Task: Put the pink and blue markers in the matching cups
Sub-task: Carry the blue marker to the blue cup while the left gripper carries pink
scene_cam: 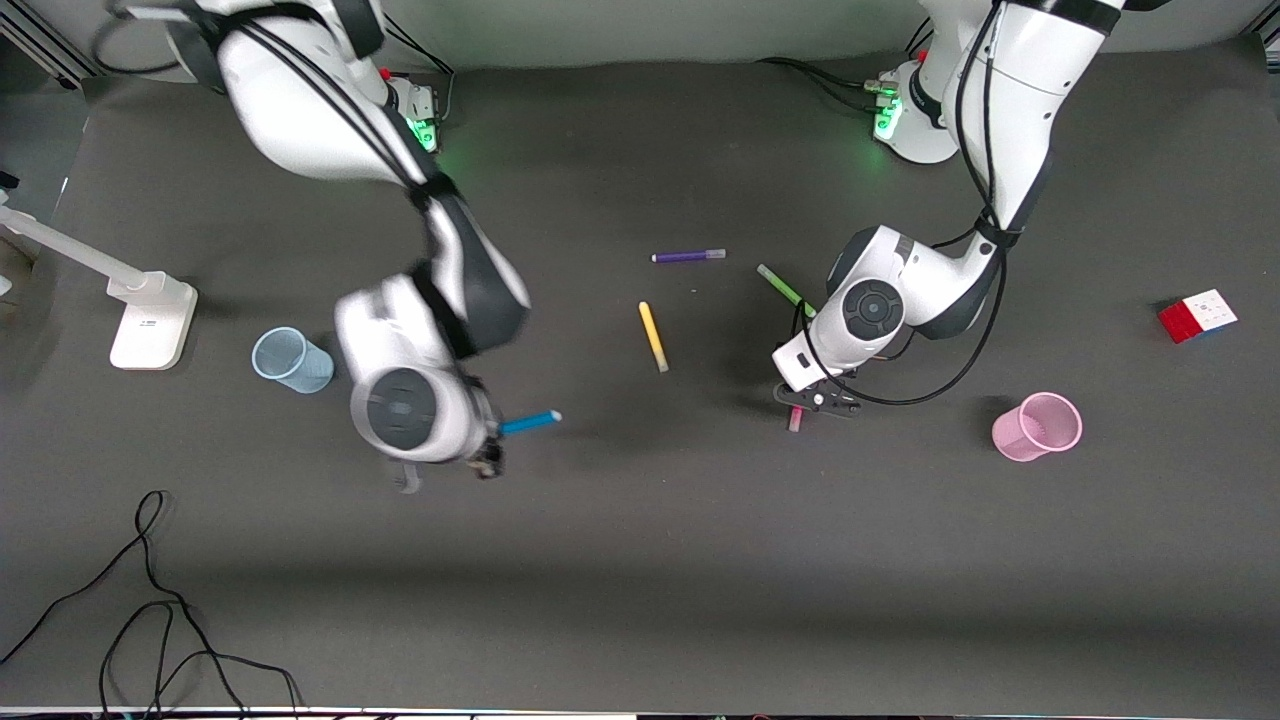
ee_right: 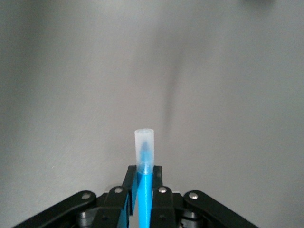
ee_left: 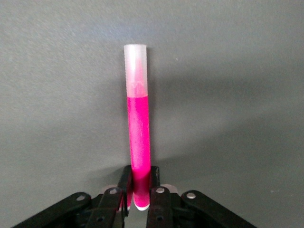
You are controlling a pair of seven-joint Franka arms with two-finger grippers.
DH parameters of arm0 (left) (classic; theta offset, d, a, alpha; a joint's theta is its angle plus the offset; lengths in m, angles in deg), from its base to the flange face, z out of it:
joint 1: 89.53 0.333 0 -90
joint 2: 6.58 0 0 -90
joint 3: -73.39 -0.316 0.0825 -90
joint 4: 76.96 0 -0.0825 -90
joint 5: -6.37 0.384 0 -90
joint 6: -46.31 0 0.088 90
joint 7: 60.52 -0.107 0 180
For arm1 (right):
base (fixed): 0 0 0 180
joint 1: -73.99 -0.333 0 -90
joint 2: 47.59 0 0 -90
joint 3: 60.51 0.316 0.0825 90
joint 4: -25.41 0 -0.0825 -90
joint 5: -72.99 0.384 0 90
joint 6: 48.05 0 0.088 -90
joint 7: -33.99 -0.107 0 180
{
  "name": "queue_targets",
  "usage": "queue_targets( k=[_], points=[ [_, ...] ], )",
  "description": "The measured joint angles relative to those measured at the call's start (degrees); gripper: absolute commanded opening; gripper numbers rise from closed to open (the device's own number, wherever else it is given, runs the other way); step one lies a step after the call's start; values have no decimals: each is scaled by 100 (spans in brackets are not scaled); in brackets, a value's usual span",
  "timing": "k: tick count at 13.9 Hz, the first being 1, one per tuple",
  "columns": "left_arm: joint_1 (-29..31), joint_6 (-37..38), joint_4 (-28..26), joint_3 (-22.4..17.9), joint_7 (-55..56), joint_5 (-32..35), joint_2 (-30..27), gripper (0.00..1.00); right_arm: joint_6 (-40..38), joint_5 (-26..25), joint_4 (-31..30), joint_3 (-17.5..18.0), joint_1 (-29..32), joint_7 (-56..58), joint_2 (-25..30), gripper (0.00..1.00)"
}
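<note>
My right gripper is shut on the blue marker and holds it level above the table, well away from the pale blue cup. In the right wrist view the blue marker sticks out between the fingers of the right gripper, pale cap outward. My left gripper is shut on the pink marker, low over the table and well apart from the pink cup. In the left wrist view the left gripper clamps the pink marker near one end, and its pale cap points away.
A yellow pen, a purple pen and a green pen lie mid-table. A colour cube sits toward the left arm's end. A white stand is at the right arm's end, and black cables lie near the front edge.
</note>
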Motion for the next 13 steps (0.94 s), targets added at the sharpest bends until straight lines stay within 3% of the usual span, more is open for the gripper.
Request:
queue_targets(
  k=[2,5,7,10,13],
  points=[
    [56,550,313,-22,131,-2,-124,6,-982,-260,-20,-166,187,854,466,0],
    [271,2028,1131,-34,207,-22,-537,6,-1818,-818,-393,-808,208,2271,883,0],
    [520,3125,1724,-42,218,-55,-818,6,-1801,-1397,-860,-1151,241,2769,983,0],
    [1083,4611,2538,-52,204,-66,-1099,6,-1092,-2087,-1619,-1623,250,2872,980,0],
    [1775,5542,3155,-65,-307,-65,-1139,4,-531,-2695,-2275,-1798,233,2405,980,0]
  ],
)
